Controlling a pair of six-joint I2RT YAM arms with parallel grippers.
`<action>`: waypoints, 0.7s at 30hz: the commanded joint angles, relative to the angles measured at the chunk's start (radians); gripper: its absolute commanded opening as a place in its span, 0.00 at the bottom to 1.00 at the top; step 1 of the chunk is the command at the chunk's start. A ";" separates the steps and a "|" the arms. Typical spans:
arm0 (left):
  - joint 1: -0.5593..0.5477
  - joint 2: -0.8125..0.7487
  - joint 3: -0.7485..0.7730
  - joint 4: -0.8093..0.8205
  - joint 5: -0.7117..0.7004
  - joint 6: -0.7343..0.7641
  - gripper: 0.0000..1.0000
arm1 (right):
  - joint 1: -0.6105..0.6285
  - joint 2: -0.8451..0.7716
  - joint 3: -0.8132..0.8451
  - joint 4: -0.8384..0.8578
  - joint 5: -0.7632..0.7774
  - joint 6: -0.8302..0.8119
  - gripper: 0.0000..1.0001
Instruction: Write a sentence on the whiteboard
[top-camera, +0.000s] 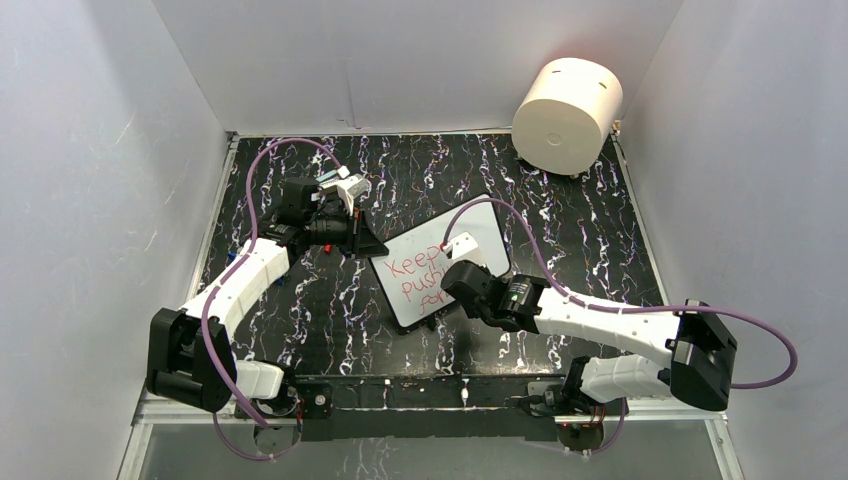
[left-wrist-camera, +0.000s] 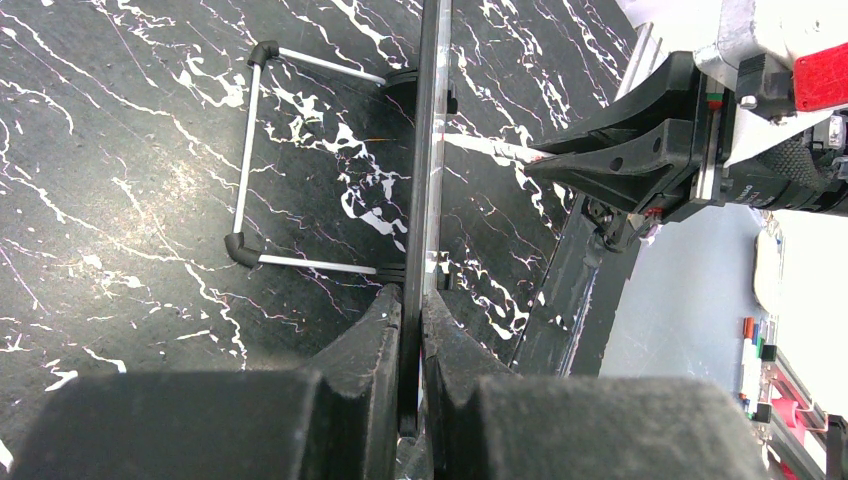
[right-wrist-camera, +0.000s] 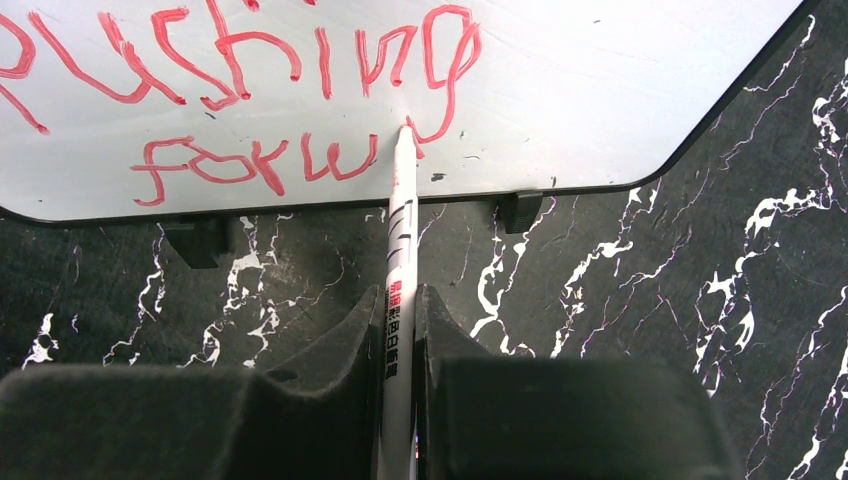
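Top external view: at left, the left pincer is clenched on the far end of the left edge of the whiteboard, which sits askew at the middle of the black marbled tabletop. The left wrist view shows that rim edge-on between the closed fingers. The sentence, in red, reads "Keep pushing forw". In the right wrist view the right pincer is grasping a white marker, its tip touching the board just after the "w". A cream cylinder stands far back right.

Sentence partly behind right arm.
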 joint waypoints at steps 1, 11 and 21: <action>-0.007 0.044 -0.013 -0.071 -0.133 0.029 0.00 | -0.006 -0.001 0.016 0.048 -0.014 -0.008 0.00; -0.007 0.042 -0.012 -0.070 -0.133 0.028 0.00 | -0.007 0.008 0.006 0.005 -0.055 0.011 0.00; -0.007 0.045 -0.012 -0.070 -0.133 0.029 0.00 | -0.007 0.026 -0.012 -0.022 -0.070 0.019 0.00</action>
